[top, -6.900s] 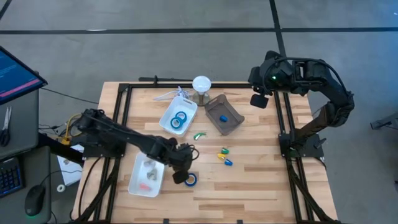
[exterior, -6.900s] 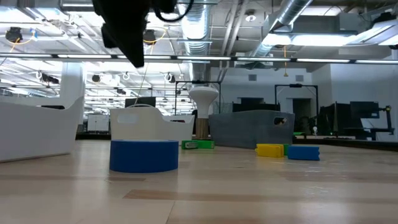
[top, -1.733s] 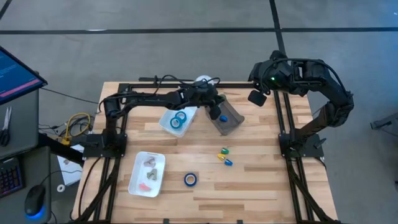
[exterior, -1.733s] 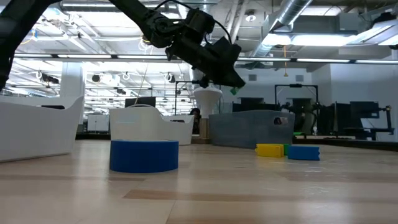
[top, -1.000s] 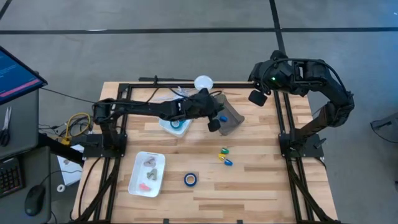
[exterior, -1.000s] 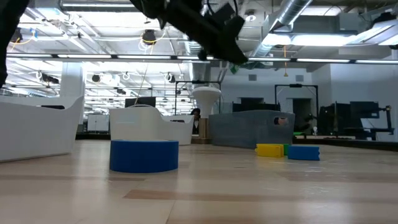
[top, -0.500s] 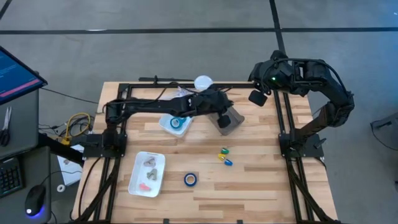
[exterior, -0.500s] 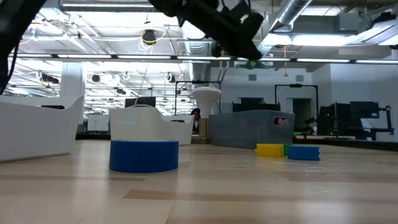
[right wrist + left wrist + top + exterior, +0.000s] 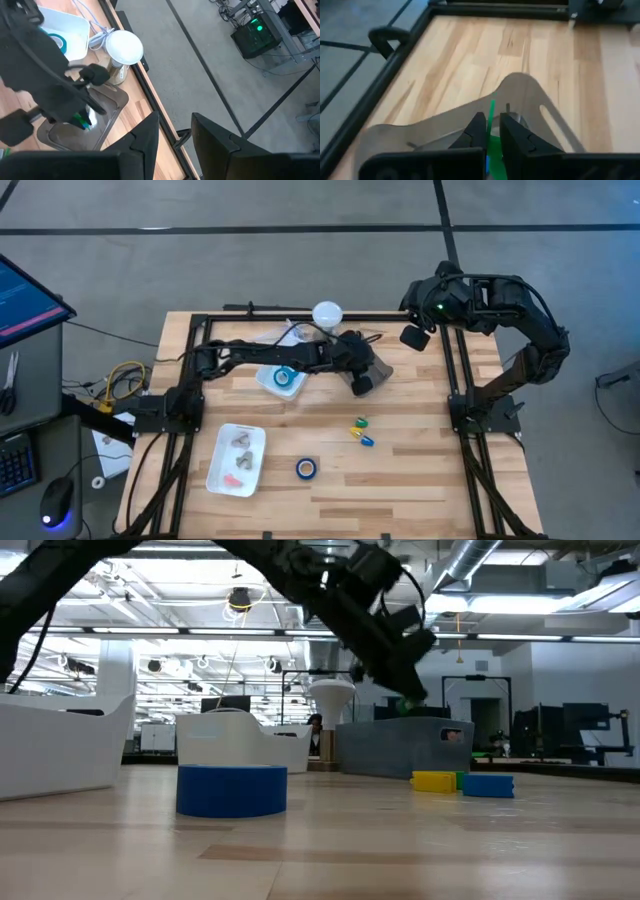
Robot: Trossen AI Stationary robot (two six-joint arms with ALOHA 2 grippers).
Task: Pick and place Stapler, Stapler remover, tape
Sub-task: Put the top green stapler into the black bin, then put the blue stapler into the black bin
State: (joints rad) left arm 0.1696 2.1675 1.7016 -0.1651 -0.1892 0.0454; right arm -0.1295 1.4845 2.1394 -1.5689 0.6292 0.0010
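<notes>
While the left pincer (image 9: pixel 362 383) hovers over the grey tray (image 9: pixel 380 370), it grips a green remover (image 9: pixel 492 131); the right pincer (image 9: pixel 175 131) waits half-parted at the tabletop's (image 9: pixel 420 470) far right

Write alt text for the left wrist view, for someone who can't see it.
The left gripper is shut on a thin green item, held just above the grey tray. Behind the tray, the light wooden table stretches to its black frame rail.
</notes>
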